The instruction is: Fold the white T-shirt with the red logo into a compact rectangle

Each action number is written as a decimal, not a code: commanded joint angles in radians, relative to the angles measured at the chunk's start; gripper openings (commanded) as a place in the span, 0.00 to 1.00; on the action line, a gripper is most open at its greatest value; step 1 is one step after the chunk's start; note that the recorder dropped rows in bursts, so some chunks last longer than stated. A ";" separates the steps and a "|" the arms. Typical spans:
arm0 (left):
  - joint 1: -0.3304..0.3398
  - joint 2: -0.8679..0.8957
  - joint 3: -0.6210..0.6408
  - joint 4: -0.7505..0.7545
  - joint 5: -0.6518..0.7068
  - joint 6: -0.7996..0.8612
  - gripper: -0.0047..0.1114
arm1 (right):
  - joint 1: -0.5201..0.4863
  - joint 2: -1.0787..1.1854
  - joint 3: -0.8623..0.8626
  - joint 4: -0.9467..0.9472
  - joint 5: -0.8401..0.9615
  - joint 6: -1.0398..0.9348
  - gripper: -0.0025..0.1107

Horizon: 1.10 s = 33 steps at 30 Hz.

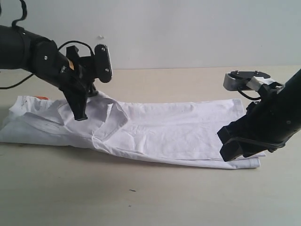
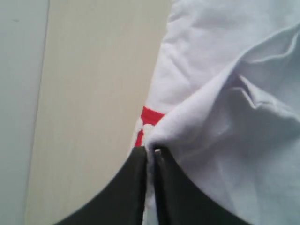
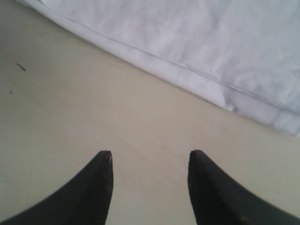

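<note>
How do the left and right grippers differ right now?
The left gripper is shut, pinching a fold of the white T-shirt; the right gripper is open and holds nothing. Left is over the cloth, right over bare table beside the shirt's edge. Both are black and tapered.

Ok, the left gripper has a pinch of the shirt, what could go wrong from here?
The left gripper holds only a thin peak of the white T-shirt at its tips, so the cloth may slip out. The right gripper is open over bare table, off the hem, so that end could drag or bunch if pulled.
</note>
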 commanded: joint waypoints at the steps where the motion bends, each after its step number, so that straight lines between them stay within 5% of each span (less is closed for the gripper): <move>1: -0.003 0.031 -0.012 -0.058 -0.052 -0.001 0.44 | 0.000 -0.009 0.004 0.004 -0.008 -0.011 0.45; 3: -0.003 0.024 -0.012 -0.058 -0.077 -0.012 0.65 | 0.000 -0.009 0.004 0.004 -0.008 -0.011 0.45; 5: -0.003 0.007 -0.012 -0.058 -0.137 -0.129 0.72 | 0.000 -0.009 0.004 0.009 -0.008 -0.011 0.45; 9: -0.003 -0.049 -0.012 -0.058 -0.135 -0.307 0.54 | 0.000 -0.009 0.004 0.008 -0.008 -0.014 0.45; 16: -0.010 -0.078 -0.012 -0.085 0.229 -0.313 0.04 | 0.000 -0.009 0.004 0.011 -0.008 -0.018 0.45; 24: -0.010 -0.069 0.012 -0.482 0.350 -0.041 0.04 | 0.000 -0.009 0.004 0.012 -0.008 -0.018 0.45; 33: -0.007 0.033 0.013 -0.440 0.293 -0.119 0.04 | 0.000 -0.009 0.004 0.011 -0.004 -0.018 0.45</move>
